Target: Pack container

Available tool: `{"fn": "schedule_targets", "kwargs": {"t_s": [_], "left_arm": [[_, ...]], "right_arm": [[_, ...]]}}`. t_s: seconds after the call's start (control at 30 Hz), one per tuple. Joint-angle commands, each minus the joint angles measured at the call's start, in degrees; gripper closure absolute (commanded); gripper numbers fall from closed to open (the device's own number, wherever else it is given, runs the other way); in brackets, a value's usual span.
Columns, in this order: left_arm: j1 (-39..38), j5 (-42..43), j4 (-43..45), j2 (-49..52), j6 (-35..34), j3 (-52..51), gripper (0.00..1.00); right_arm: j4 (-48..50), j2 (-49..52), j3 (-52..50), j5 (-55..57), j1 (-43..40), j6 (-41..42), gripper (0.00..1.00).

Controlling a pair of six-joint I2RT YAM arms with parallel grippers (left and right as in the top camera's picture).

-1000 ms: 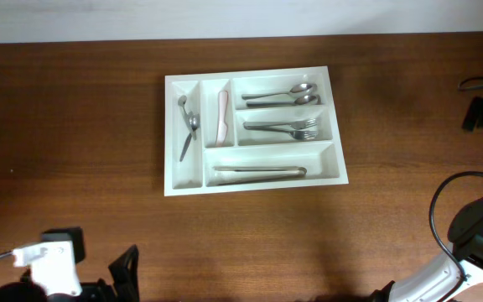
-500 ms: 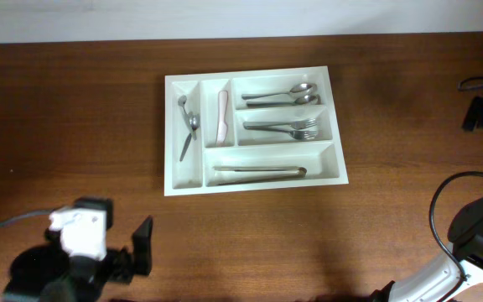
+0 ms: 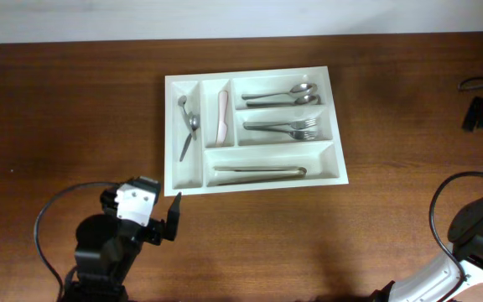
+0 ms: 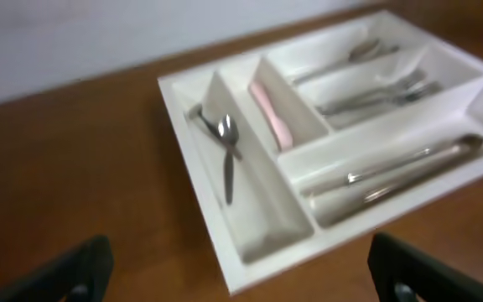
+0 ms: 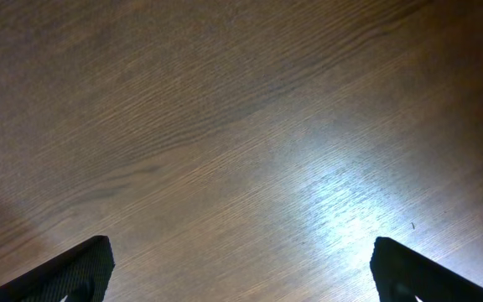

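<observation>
Upper middle of the overhead frame: large white rectangular plastic cutlery tray with five compartments (image 3: 189,174), flat on the dark brown wooden table (image 3: 74,109). Inside, from the left: two small metal spoons (image 3: 189,124) in the first narrow upright compartment, a pale pink-handled utensil (image 3: 222,116) in the second. To the right, stacked top to bottom: larger metal spoons (image 3: 283,96), metal forks (image 3: 288,127), long metal tongs (image 3: 258,172). Lower left of the frame, near the tray's lower left corner but not touching it: black left gripper (image 3: 164,225). In the left wrist view, black fingers (image 4: 78,268) wide apart at the bottom corners, holding nothing, with the tray filling the upper right. In the right wrist view, right gripper (image 5: 241,281) likewise spread and empty, over wood grain with a bright glare patch.
</observation>
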Motion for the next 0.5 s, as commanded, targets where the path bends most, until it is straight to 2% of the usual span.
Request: {"fn": "schedule_targets", "kwargs": {"t_s": [0.0, 0.2, 0.47], "left_arm": [[4.9, 8.4, 5.0, -7.3, 3.7, -8.3, 0.01], [7.6, 9.0, 9.7, -16.3, 3.7, -16.8, 0.01], [7.6, 8.8, 16.4, -22.9, 3.1, -23.6, 0.01]], "right_arm": [[0.1, -0.2, -0.2, 0.1, 0.2, -0.2, 0.01], [0.1, -0.2, -0.2, 0.1, 0.2, -0.2, 0.01], [0.1, -0.2, -0.2, 0.1, 0.2, -0.2, 0.01]]}}
